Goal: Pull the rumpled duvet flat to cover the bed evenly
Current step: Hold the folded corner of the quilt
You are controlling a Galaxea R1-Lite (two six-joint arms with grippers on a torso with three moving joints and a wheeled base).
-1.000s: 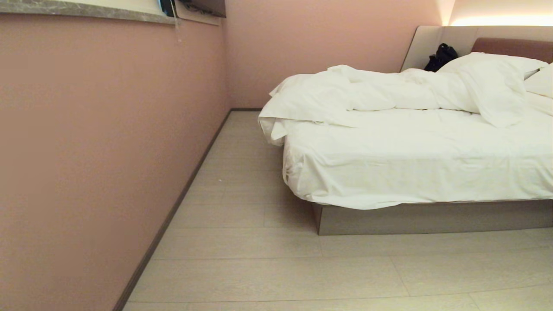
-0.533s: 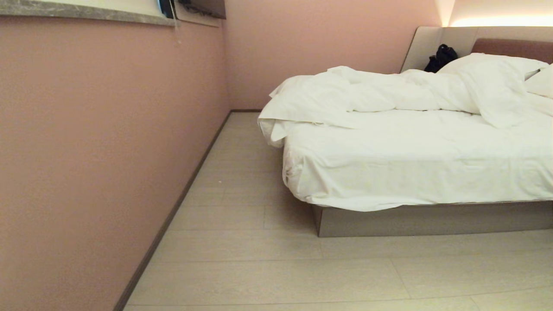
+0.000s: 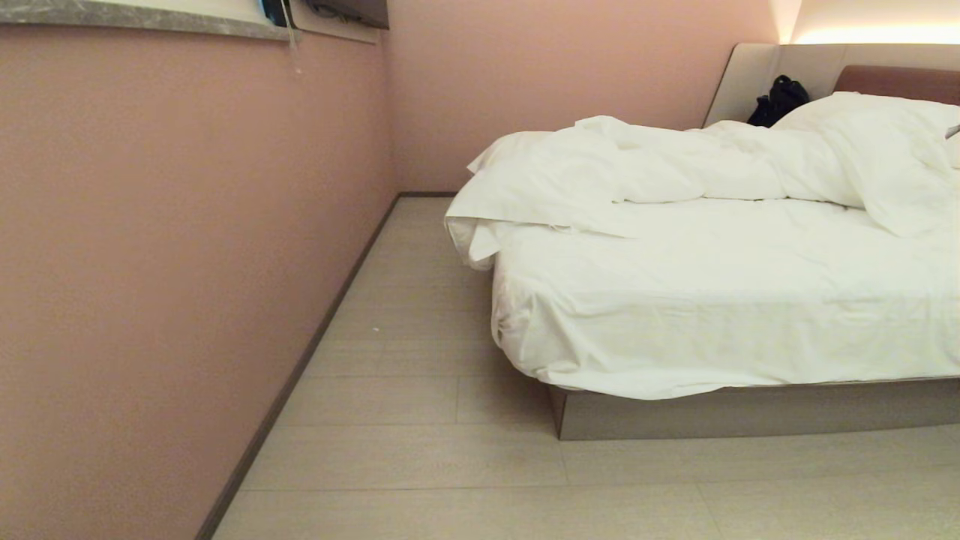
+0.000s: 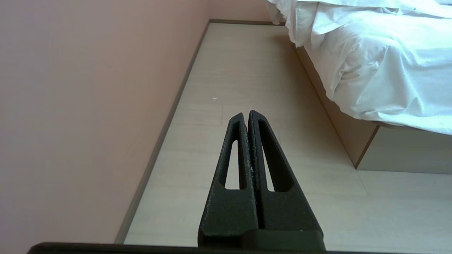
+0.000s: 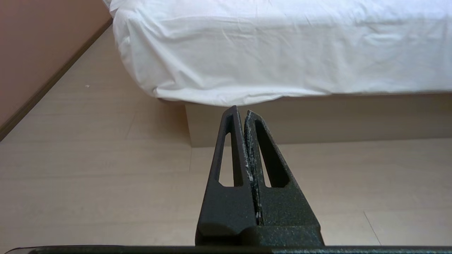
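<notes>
The white duvet [image 3: 660,169] lies bunched in a long ridge along the far side of the bed [image 3: 750,412], leaving the white-sheeted mattress [image 3: 712,300] bare on the near side. One duvet corner hangs over the bed's foot end [image 3: 469,232]. Neither arm shows in the head view. My left gripper [image 4: 247,114] is shut and empty, held up level and pointing forward over the floor aisle. My right gripper [image 5: 240,111] is shut and empty too, pointing at the bed's grey-beige base [image 5: 317,116] under the sheet's hem.
A pink wall [image 3: 187,262] with a dark skirting runs along the left, leaving a floor aisle [image 3: 405,300] between it and the bed's foot. A black bag [image 3: 780,101] sits by the headboard [image 3: 892,79]. Pale floor [image 3: 450,480] lies before the bed.
The whole head view has shifted: the bed now looks larger and sits lower and further right, so the camera has come closer. The duvet has not moved.
</notes>
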